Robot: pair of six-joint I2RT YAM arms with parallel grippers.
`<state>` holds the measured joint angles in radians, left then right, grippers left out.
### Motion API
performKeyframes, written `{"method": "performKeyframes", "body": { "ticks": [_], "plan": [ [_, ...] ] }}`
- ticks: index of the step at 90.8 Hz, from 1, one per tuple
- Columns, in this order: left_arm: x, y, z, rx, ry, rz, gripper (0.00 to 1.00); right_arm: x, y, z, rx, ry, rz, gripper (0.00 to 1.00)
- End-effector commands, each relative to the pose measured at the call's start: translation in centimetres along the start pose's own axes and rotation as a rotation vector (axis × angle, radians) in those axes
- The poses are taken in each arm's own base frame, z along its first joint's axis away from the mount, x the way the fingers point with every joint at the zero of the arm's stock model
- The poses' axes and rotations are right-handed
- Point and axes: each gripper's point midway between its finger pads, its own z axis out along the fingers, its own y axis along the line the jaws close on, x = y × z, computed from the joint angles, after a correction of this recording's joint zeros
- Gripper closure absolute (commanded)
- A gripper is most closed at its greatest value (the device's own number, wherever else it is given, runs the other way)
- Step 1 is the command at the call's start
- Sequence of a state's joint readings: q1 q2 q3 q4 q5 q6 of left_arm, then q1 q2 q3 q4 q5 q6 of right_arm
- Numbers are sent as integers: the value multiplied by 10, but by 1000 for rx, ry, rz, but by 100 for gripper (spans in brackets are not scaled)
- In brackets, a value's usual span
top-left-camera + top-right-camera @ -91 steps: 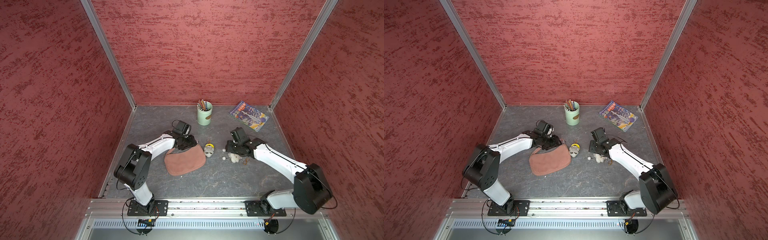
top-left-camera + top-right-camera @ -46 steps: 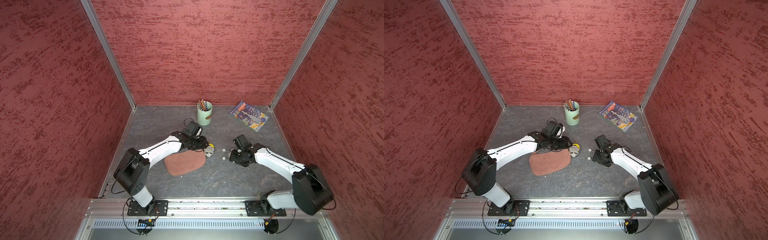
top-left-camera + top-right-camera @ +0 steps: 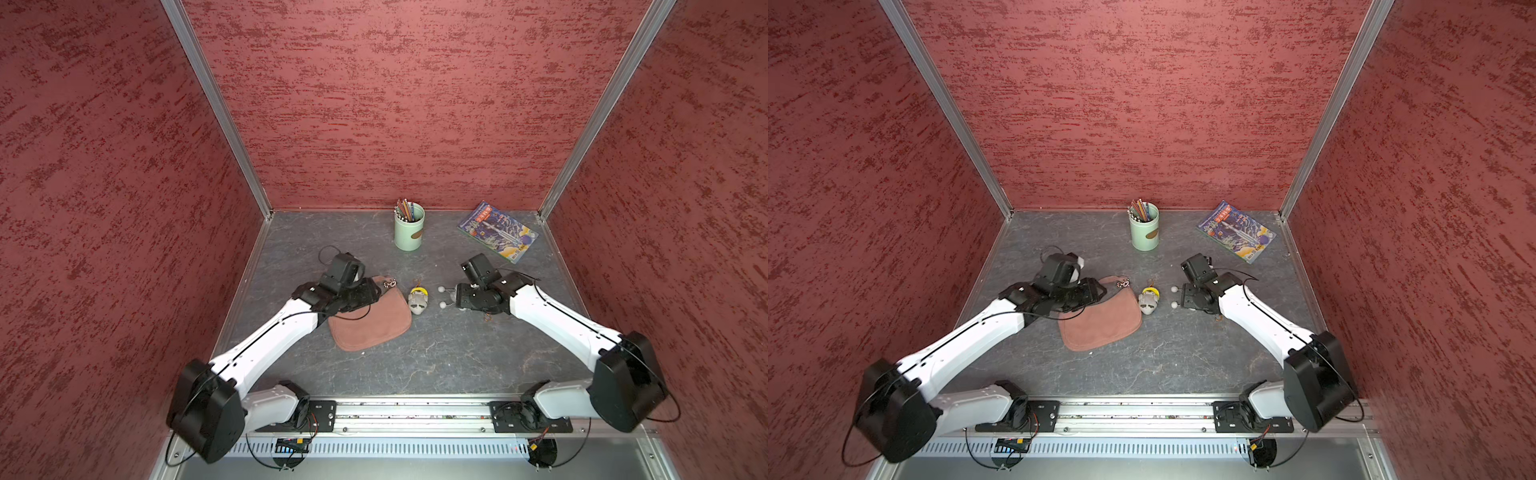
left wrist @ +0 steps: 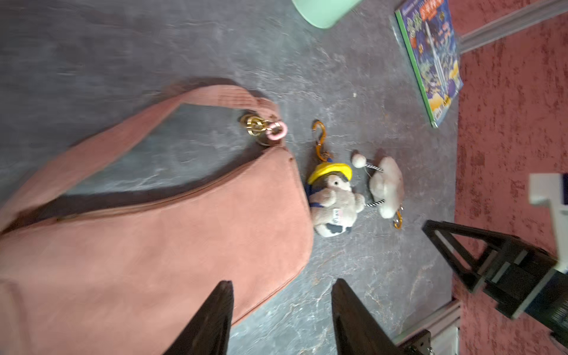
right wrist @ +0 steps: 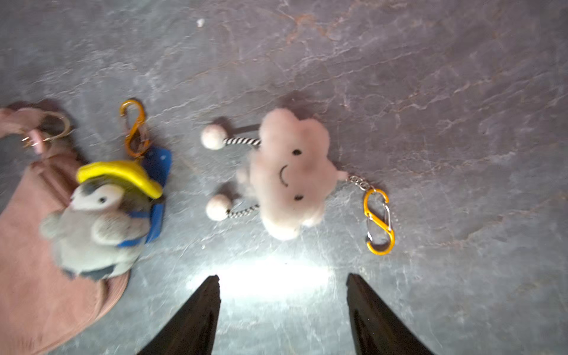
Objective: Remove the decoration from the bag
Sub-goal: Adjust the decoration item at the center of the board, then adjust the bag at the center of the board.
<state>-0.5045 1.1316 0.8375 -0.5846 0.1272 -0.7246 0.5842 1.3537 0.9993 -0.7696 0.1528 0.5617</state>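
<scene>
The dusty-pink bag lies flat on the grey floor, its strap arched and its gold clasp bare. A penguin decoration with a yellow hat lies against the bag's end, its orange clip loose on the floor. A cloud decoration lies beside it with a yellow clip. My left gripper hovers open over the bag's edge, holding nothing. My right gripper is open just above the cloud, which it mostly hides in both top views.
A mint cup of pencils stands at the back middle. A picture book lies at the back right. Red walls close in three sides, and a metal rail carries the arm bases in front.
The right gripper's jaws have spread wider, and it is still over the cloud decoration. The left gripper swung right towards the penguin, then came back left over the bag.
</scene>
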Motion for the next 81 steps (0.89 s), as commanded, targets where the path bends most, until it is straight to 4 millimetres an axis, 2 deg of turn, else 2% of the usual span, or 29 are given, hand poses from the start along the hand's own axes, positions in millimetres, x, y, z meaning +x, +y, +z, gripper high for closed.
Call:
{"method": "performKeyframes", "body": {
  "ticks": [1, 6, 14, 21, 29, 44, 51, 56, 60, 70, 77, 81],
  "plan": [
    [31, 60, -6, -191, 27, -77, 46, 27, 38, -14, -63, 45, -56, 33],
    [38, 78, -10, -239, 11, -101, 46, 42, 69, -11, -151, 75, -51, 34],
    [44, 104, -15, -304, -31, -137, 45, 59, 106, 1, -241, 128, -8, 36],
    [46, 118, -13, -316, -60, -160, 45, 67, 129, 24, -282, 174, 48, 38],
    [47, 124, -2, -291, -72, -181, 45, 67, 150, 40, -331, 195, 116, 41],
    [44, 126, 20, -246, -60, -193, 46, 66, 167, 68, -356, 198, 223, 51],
    [37, 130, 25, -239, -74, -191, 46, 74, 170, 77, -365, 228, 267, 62],
    [28, 133, 27, -234, -87, -199, 46, 82, 175, 77, -388, 242, 290, 72],
    [19, 133, 28, -228, -102, -197, 47, 88, 176, 76, -381, 241, 288, 76],
    [-10, 128, 26, -229, -148, -158, 47, 99, 182, 70, -380, 251, 271, 74],
    [-22, 125, 21, -214, -152, -157, 46, 96, 179, 61, -374, 243, 255, 65],
    [-24, 127, 15, -216, -159, -161, 45, 93, 174, 55, -358, 232, 238, 57]
  ]
}}
